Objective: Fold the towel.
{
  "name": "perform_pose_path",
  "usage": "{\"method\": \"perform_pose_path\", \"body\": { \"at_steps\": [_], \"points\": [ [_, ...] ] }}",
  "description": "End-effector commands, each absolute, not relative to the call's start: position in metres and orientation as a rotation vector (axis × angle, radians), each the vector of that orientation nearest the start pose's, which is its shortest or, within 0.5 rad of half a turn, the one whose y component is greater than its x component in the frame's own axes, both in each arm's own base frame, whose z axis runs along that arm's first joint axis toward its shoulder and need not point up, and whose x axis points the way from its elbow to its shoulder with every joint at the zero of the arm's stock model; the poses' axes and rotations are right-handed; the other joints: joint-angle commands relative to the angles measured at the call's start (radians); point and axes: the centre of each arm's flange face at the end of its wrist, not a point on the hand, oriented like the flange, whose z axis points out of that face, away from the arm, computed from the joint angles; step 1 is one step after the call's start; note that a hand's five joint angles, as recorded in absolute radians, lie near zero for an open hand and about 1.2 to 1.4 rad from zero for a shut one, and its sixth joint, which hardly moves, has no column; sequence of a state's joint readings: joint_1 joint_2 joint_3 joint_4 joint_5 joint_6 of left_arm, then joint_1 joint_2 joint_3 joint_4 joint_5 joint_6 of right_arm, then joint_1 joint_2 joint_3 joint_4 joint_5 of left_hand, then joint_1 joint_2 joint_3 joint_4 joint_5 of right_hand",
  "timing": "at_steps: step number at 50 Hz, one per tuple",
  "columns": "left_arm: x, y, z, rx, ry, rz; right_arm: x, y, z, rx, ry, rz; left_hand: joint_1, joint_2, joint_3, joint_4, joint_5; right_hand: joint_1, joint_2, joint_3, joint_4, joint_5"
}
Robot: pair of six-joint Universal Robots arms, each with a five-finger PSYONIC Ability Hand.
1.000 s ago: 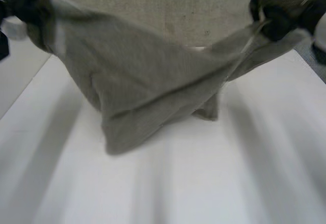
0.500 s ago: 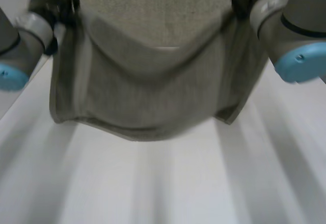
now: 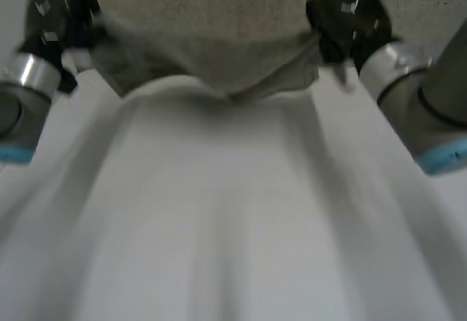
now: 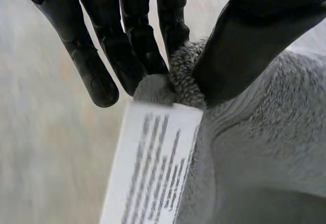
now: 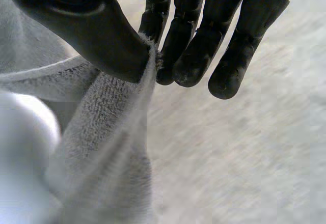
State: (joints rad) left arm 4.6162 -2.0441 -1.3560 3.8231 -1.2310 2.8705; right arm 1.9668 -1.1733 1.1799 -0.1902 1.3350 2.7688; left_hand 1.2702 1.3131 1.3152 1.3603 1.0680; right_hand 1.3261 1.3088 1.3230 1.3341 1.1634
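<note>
We see the towel [image 3: 219,55] held up over the far end of the white table [image 3: 233,233], stretched between the robot's 2 hands. The left hand [image 3: 58,14] has 1 upper corner and the right hand [image 3: 346,14] has the other. The hands are well apart, and the cloth sags between them in a shallow curve. We cannot tell whether its lowest fold touches the table.

In the left wrist view, the thumb presses a bunched corner of grey terry against the fingertips, so this hand pinches the towel. A white label [image 4: 153,168] with grey printed lines hangs from that corner, just beyond the pinch.

In the right wrist view, the thumb clamps a thin edge of the towel against the nearest fingers, and the rest of the cloth falls away under the palm.

Behind the towel we see a speckled beige surface [image 3: 423,0] beyond the table.
</note>
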Motion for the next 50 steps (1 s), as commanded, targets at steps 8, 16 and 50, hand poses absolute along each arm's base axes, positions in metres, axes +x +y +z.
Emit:
{"method": "perform_pose_path", "body": {
  "at_steps": [8,16,50],
  "points": [
    [-0.181,-0.366,0.192,0.675,2.334,-2.6,0.27,-0.282,0.2,-1.184,2.001,-1.919,0.126,0.083,0.081,0.036,0.154,0.07,0.087,0.073,0.062,0.058],
    [-0.172,-0.354,0.18,0.933,2.264,-2.451,0.265,-0.274,0.186,-1.224,2.046,-1.873,-0.327,-0.369,-0.372,-0.417,-0.299,0.07,0.087,0.073,0.062,0.058],
    [-0.173,-0.302,0.135,1.306,2.151,-2.076,0.262,-0.271,0.171,-1.198,2.133,-1.821,0.125,0.082,0.08,0.035,0.153,0.07,0.087,0.073,0.062,0.058]
  ]
}}
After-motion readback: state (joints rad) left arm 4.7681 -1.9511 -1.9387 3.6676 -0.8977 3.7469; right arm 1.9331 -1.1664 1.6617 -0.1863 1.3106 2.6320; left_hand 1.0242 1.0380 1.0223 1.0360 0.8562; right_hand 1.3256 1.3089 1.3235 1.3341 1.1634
